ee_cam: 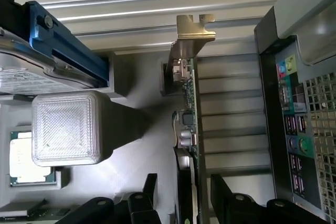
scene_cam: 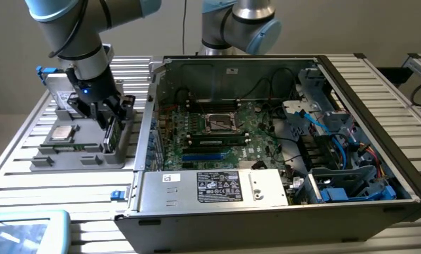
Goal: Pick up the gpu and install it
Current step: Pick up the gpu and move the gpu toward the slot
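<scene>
Patience pays now: my claw hangs spread astride the graphics card, upright on edge in the grey tray beside the computer case; I should centre before squeezing evenly.

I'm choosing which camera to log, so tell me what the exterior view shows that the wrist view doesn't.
The exterior view adds the open case's motherboard and power supply. The wrist view adds the silver bracket and the case's rear ports. Both share the graphics card standing on edge in the grey tray, the open gripper straddling it, and the processor chip.
</scene>
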